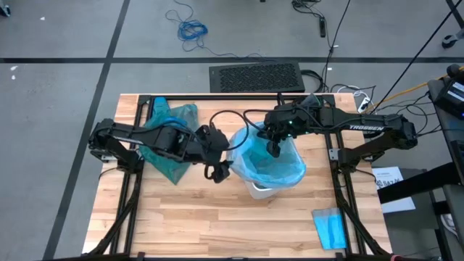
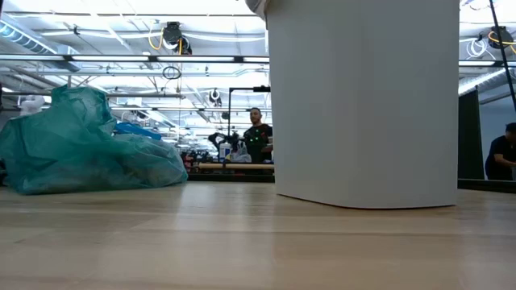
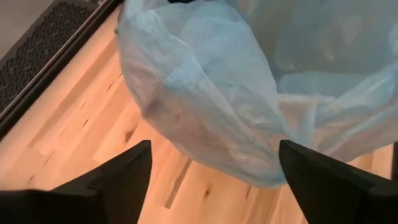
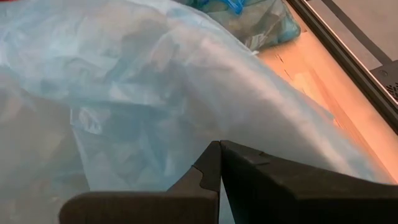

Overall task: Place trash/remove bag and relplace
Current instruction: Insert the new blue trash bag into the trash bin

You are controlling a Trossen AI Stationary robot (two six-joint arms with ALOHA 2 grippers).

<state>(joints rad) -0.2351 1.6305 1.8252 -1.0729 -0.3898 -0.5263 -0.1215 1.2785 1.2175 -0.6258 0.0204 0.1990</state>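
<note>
We see the left gripper (image 1: 217, 171) spread apart beside the pale liner (image 1: 270, 163) at frame centre; the right gripper (image 1: 275, 151), pressed together, seems inside it.

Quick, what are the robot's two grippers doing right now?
Left gripper: open, holding nothing, beside the pale blue plastic bag.
Right gripper: closed, down inside the bag's mouth; any grip on it cannot be told.

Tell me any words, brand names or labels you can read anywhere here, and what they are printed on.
"TROSSEN": white letters on the right arm, seen in the high view.
White paper sheet beside the table's right edge: it carries dark print, too small to read.
Nothing else readable in the other views.
</note>
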